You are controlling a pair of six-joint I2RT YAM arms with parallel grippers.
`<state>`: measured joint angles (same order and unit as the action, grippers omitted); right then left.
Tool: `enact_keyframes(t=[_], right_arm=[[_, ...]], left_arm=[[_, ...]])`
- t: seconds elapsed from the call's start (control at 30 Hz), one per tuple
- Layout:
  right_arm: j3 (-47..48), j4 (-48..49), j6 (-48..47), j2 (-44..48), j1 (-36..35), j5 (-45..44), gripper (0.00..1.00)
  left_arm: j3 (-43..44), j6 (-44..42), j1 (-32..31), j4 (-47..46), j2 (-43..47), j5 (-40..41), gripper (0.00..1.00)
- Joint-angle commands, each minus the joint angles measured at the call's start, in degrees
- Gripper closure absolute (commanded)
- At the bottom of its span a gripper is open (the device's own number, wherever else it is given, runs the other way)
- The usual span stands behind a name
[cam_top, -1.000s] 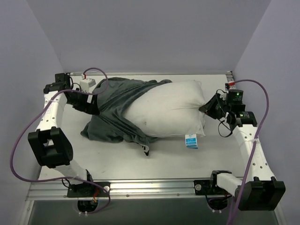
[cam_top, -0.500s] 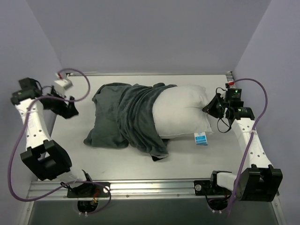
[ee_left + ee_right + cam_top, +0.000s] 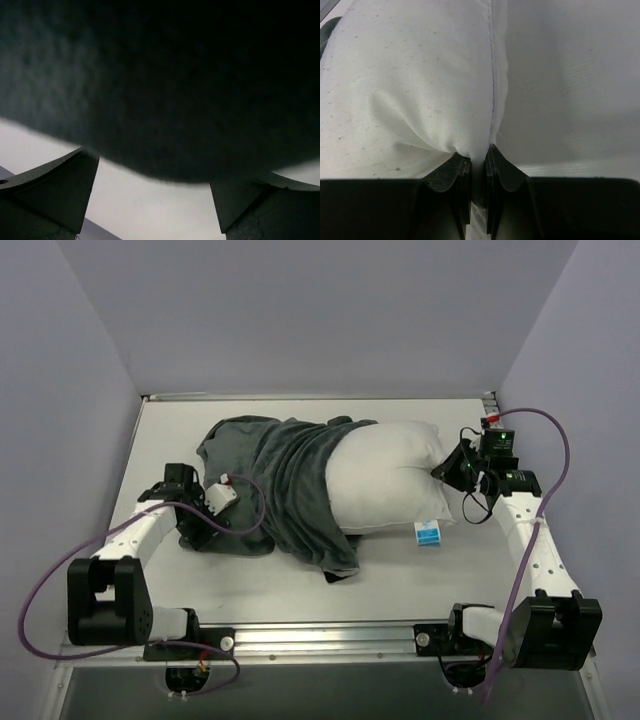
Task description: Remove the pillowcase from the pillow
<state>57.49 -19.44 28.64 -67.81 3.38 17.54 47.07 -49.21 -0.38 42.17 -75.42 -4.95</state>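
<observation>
your right claw [image 3: 477,156] is clenched on the right edge of the pillow [image 3: 385,475]. your left claw [image 3: 155,200] gapes wide, right up at the grey pillowcase [image 3: 265,490] bunched over the pillow's left half. a blue tag [image 3: 428,534] lies at the pillow's near right corner.

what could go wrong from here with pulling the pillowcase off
1. The right end effector pinches only a thin fold at the seam of the pillow. A hard pull could slip it free, and the pillow would drag along.
2. The left end effector is open against the dark grey pillowcase. It might bite pillow and cloth together, so nothing separates.
3. The pillowcase is bunched over the pillow's left half and could snag.
</observation>
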Motion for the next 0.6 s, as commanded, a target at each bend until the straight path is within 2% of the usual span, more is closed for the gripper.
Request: enact_keyframes(t=[0.0,0.1,0.13,0.2,0.23,0.3,0.33,0.4,0.43,0.47,0.57], right_arm=[[0.34,4.33,0.62,1.72,0.4,-1.63,1.0],[0.25,4.24,0.27,2.07,0.49,-2.33,1.0],[0.25,4.15,0.19,1.98,0.49,-2.51,1.0],[0.34,4.24,0.1,1.63,0.49,-2.6,1.0],[0.34,4.32,0.01,1.46,0.75,-3.21,1.0],[0.43,4.59,-0.08,1.1,1.36,-4.26,1.0],[0.34,4.68,-0.08,1.19,2.24,-4.88,1.0],[-0.1,5.55,0.45,1.8,8.2,-4.63,1.0],[-0.36,6.08,0.8,2.24,11.36,-3.49,1.0],[-0.54,6.69,1.15,2.85,18.18,0.0,1.0],[0.68,7.39,2.38,2.42,23.33,0.48,1.0]], left_arm=[[-1.89,5.25,-2.34,-18.96,-4.2,7.06,0.06],[-1.02,5.27,-2.34,-18.89,-7.72,4.86,0.01],[-0.41,5.27,-2.34,-18.19,-8.77,2.69,0.25],[0.39,4.66,-1.91,-15.29,-9.66,1.96,0.55],[0.74,4.39,-1.38,-14.32,-9.92,1.61,0.97],[1.53,4.74,0.02,-13.61,-9.49,1.26,0.98],[1.97,5.09,4.64,-14.04,-8.7,1.0,0.98],[4.6,7.18,9.5,-15.45,-7.91,1.78,0.98],[6.18,7.81,15.0,-16.15,-7.55,2.13,0.98],[7.85,8.42,17.58,-15.98,-7.55,2.75,0.98],[16.72,9.83,25.31,-12.92,-7.11,4.34,0.98]])
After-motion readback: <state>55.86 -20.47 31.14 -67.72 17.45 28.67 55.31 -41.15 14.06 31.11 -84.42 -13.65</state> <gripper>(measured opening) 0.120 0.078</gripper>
